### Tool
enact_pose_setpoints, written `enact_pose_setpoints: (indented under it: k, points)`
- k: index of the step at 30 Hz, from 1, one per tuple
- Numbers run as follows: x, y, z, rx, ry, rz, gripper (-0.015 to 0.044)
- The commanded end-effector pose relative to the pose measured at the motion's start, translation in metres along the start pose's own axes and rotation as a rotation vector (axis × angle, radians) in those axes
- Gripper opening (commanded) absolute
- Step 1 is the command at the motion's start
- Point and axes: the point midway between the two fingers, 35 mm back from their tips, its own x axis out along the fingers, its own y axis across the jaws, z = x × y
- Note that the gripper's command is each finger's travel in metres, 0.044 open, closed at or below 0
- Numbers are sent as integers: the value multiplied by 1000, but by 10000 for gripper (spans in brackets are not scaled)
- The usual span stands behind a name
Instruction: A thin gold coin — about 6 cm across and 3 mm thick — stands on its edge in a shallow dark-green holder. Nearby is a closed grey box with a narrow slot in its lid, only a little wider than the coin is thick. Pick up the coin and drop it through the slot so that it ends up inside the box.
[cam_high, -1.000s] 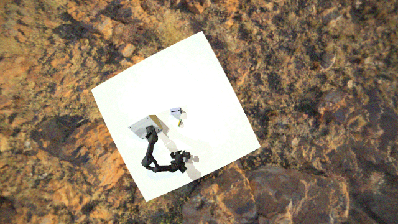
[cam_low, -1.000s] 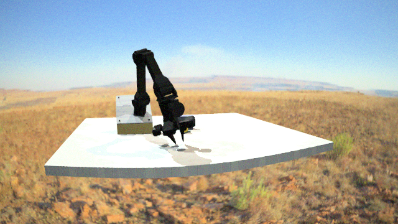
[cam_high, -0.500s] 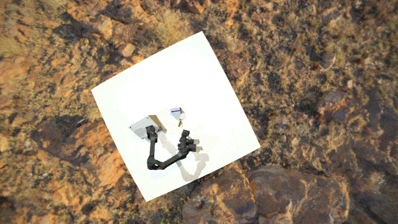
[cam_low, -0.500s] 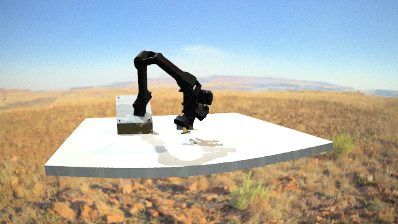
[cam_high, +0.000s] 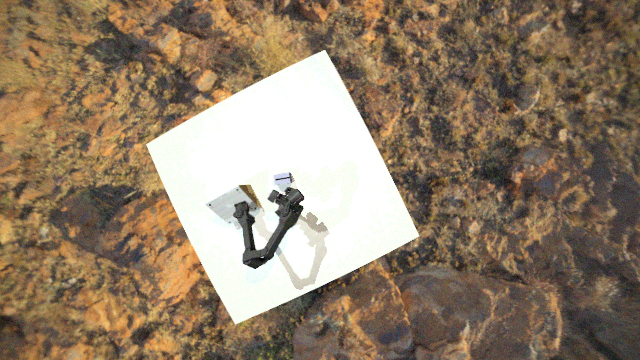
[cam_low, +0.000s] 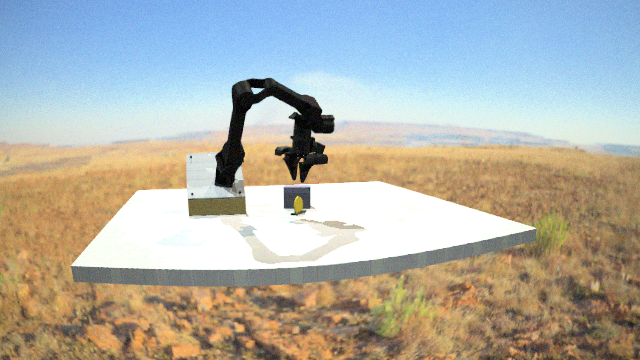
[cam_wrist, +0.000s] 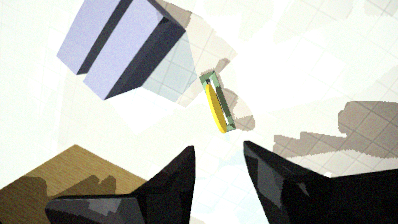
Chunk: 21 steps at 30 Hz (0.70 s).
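Note:
The gold coin stands on its edge in the dark-green holder. In the top view the arm hides both. The grey box stands close beside the holder. The dark slot runs across its lid. My gripper is partly open, points down and has nothing between its fingertips. It hangs above the height of the box and the coin. In the wrist view the coin lies ahead of the gap between the fingertips, not between them. The inside of the box is hidden.
The white table carries everything. The arm's base block, silver on one face and wood-coloured on its sides, stands to the left of the box in the top and exterior views. Shadows of the arm fall on the table.

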Motion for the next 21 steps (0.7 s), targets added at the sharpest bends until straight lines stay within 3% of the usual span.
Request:
enact_pose_setpoints:
  k: [1,11,15,21]
  points:
    - [-14,13,7,-281,36,-127,161]
    - [-14,13,7,-281,36,-127,161]
    - [18,9,6,-281,36,-128,161]
    - [25,8,6,-281,36,-128,161]
